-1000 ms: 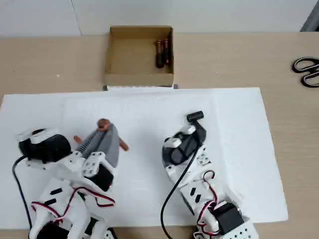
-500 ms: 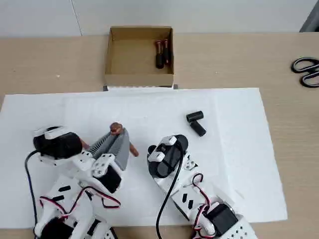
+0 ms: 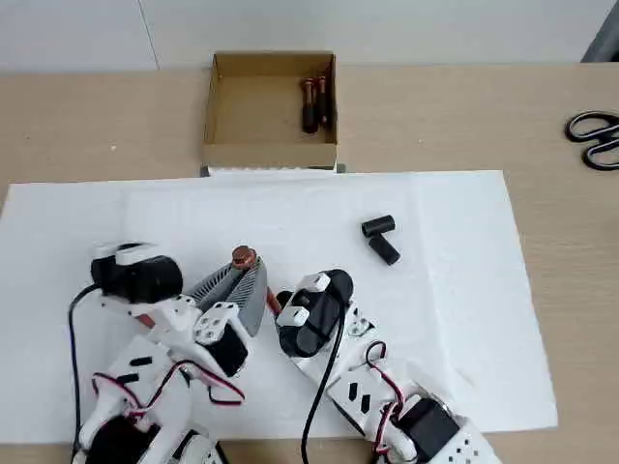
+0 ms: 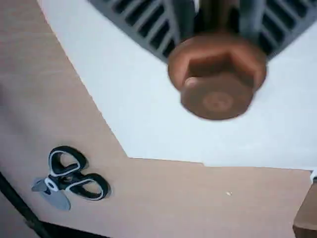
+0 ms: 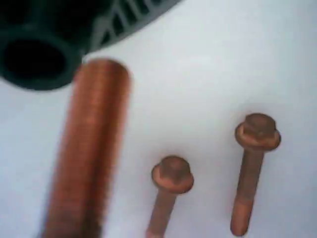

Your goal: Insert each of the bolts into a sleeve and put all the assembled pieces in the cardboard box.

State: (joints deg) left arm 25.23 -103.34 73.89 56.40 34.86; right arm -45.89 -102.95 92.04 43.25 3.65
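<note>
My left gripper (image 3: 246,273) is shut on a copper bolt (image 3: 243,257), head up; the left wrist view shows that hexagonal head (image 4: 216,74) between the grey fingers (image 4: 143,20). My right gripper (image 3: 290,317) sits just right of it, shut on a black sleeve (image 5: 34,54). The held bolt's threaded shaft (image 5: 89,158) lies right beside the sleeve's open end. Two loose bolts (image 5: 171,193) (image 5: 252,168) lie on the white sheet below. Two more black sleeves (image 3: 377,226) (image 3: 384,250) rest on the sheet to the right. The cardboard box (image 3: 269,153) at the back holds two assembled pieces (image 3: 314,101).
The white sheet (image 3: 455,319) covers the table's front half. Scissors (image 3: 598,137) lie at the far right on the bare wood and appear in the left wrist view (image 4: 74,178).
My left gripper has carried the bolt rightward toward the middle. My right arm has swung left, away from the two sleeves, and now meets the left gripper.
</note>
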